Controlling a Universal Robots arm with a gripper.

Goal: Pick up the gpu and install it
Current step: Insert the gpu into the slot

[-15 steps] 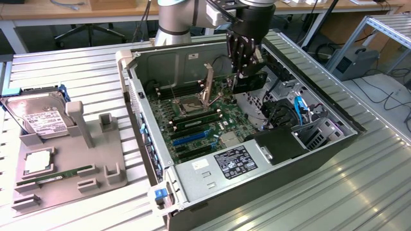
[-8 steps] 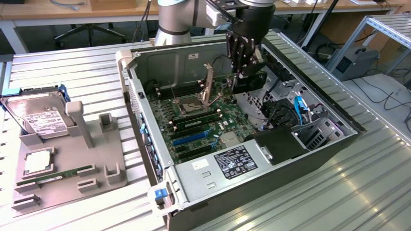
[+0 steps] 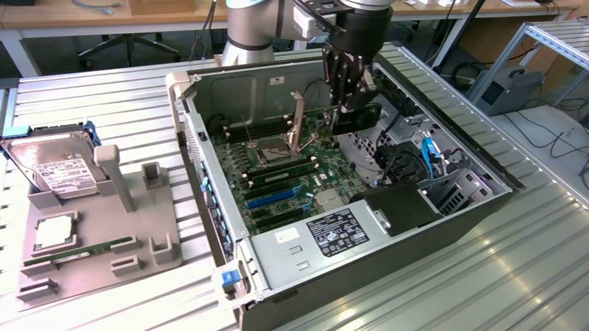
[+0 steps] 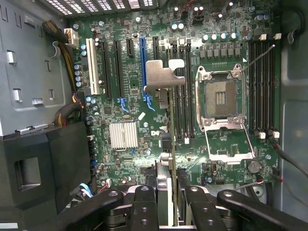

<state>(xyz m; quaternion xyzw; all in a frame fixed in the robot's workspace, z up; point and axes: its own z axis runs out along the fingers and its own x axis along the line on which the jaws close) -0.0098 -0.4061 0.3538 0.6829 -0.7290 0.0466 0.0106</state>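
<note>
The gpu (image 3: 359, 118) hangs upright inside the open computer case (image 3: 193, 138), above the motherboard (image 3: 294, 172), with its black shroud facing out. My gripper (image 3: 352, 103) is shut on its upper edge. In the wrist view I look down along the card, which shows edge-on between the black fingers (image 4: 144, 207). Its silver end bracket (image 4: 163, 74) is over the board, close beside the long blue slot (image 4: 142, 67). The card is above the board and sits in no slot.
The CPU socket (image 4: 220, 98) stands open with its lever raised. A black shroud (image 3: 401, 207) and drive cage fill the case's near-right corner. On the exterior view's left, a grey fixture (image 3: 101, 234) holds a hard drive (image 3: 55, 169), a RAM stick (image 3: 87, 249) and a chip (image 3: 54, 231).
</note>
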